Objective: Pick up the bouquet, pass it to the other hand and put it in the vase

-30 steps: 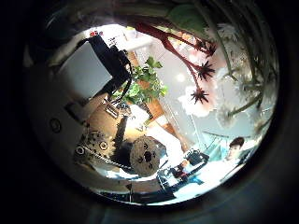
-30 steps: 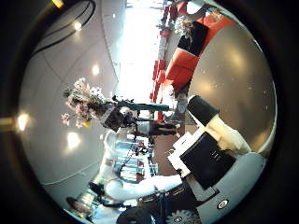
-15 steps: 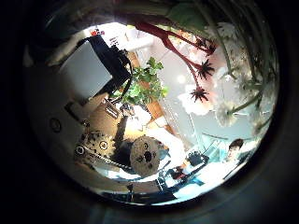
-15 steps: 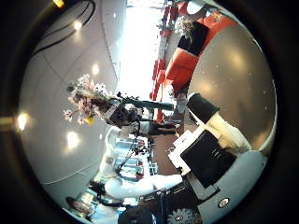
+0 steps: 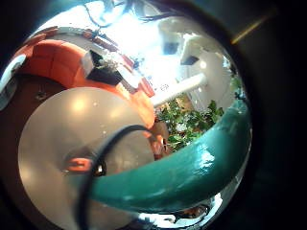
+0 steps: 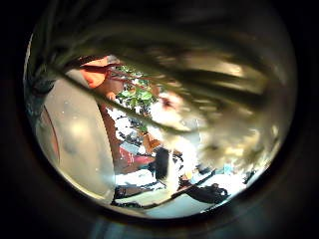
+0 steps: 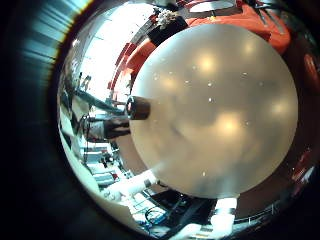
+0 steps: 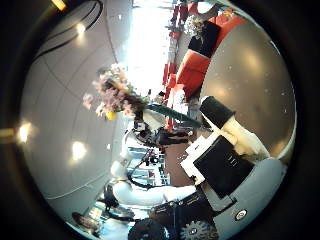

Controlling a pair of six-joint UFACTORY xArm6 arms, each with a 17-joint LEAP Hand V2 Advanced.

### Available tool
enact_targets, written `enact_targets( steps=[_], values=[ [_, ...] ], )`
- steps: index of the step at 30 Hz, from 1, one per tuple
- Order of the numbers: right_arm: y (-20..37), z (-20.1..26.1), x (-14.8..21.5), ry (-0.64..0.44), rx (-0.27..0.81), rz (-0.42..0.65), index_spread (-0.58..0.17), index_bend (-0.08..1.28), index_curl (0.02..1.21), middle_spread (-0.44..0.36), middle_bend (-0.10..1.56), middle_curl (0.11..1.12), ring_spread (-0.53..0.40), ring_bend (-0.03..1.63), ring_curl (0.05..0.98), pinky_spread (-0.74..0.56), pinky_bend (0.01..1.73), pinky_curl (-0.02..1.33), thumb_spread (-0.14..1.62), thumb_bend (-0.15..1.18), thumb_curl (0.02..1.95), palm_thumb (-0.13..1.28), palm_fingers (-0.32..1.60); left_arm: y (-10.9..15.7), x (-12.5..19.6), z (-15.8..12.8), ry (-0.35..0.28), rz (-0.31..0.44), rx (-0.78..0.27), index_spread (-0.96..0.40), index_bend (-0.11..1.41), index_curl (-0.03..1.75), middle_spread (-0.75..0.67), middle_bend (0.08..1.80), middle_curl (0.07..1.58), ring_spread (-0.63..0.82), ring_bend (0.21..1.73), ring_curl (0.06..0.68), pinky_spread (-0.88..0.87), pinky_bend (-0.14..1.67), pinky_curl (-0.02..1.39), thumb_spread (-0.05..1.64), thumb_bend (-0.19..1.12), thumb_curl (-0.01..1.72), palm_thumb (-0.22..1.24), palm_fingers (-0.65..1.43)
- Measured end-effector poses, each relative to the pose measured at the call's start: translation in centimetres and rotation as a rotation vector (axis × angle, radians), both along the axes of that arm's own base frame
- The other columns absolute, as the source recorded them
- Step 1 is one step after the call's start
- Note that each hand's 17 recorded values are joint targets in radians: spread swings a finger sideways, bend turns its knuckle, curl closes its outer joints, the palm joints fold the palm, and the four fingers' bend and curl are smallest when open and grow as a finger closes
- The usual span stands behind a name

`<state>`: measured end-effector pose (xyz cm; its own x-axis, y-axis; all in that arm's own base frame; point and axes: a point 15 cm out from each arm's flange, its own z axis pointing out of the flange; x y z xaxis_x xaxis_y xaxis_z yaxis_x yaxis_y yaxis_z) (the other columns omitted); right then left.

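Observation:
In the right thumb side palm view the bouquet (image 8: 118, 95) is held up in the air with its flower heads on top. The left hand (image 8: 150, 132) is curled round its wrapped stems (image 8: 186, 117). The right hand (image 8: 228, 155) shows its own fingers straight, with nothing in them, a little apart from the bouquet. The wrapped stem (image 5: 182, 165) fills much of the left little finger side view, close to that palm. Blurred stems (image 6: 189, 95) cross the left thumb side view. A dark cylinder, probably the vase (image 7: 136, 107), stands at the rim of the round table (image 7: 215, 110).
The round table (image 5: 58, 129) lies under the left hand, with a small object (image 5: 82, 165) and a dark cable on it. Sofas (image 8: 195, 65) stand beyond the table. A potted plant (image 5: 187, 123) is behind the stem.
The left hand with the bouquet has come closer to the right palm and stands higher in its view. The left thumb side camera has swung, so stems now blur across it.

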<state>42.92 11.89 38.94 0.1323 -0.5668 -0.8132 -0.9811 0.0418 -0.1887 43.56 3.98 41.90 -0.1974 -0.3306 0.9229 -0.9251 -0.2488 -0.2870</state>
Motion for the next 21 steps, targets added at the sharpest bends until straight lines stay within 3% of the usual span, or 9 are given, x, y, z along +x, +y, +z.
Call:
enact_targets(
  steps=[5,11,16,21],
  values=[
    [0.2,-0.1,-0.1,0.001,-0.001,0.005,-0.263,0.20,0.38,0.028,0.19,0.36,0.179,0.50,0.219,0.48,0.46,0.23,0.96,-0.02,0.58,0.86,0.37,0.9,-1.0,0.7,-0.004,0.013,0.033,0.18,0.06,0.56,0.62,0.14,0.51,0.65,0.64,0.191,0.60,0.26,0.42,0.80,-0.04,0.40,0.11,-0.25],
    [0.2,-0.1,-0.1,0.001,-0.003,0.006,-0.266,0.20,0.40,0.029,0.19,0.35,0.166,0.49,0.215,0.48,0.44,0.22,0.96,-0.02,0.58,0.86,0.39,1.3,-2.9,3.4,-0.059,0.034,0.095,0.21,0.09,0.41,0.66,0.15,0.40,0.70,0.59,0.175,0.63,0.22,0.38,0.79,-0.04,0.38,0.11,-0.20],
    [0.2,-0.3,-0.2,0.000,-0.005,0.014,-0.274,0.20,0.41,0.026,0.19,0.35,0.163,0.49,0.213,0.48,0.43,0.21,0.96,-0.02,0.58,0.86,0.40,-0.2,-5.3,6.6,-0.117,0.037,0.159,0.21,0.11,0.33,0.67,0.15,0.34,0.72,0.55,0.166,0.64,0.20,0.36,0.79,-0.04,0.36,0.11,-0.16],
    [-0.6,-1.0,-0.9,0.011,-0.075,0.039,-0.279,0.20,0.41,0.024,0.19,0.35,0.152,0.49,0.213,0.48,0.43,0.21,0.96,-0.02,0.58,0.86,0.41,-1.6,-8.9,8.5,-0.095,0.056,0.252,0.21,0.14,0.29,0.66,0.15,0.29,0.72,0.53,0.164,0.63,0.19,0.34,0.78,-0.04,0.36,0.12,-0.13]
  ],
)
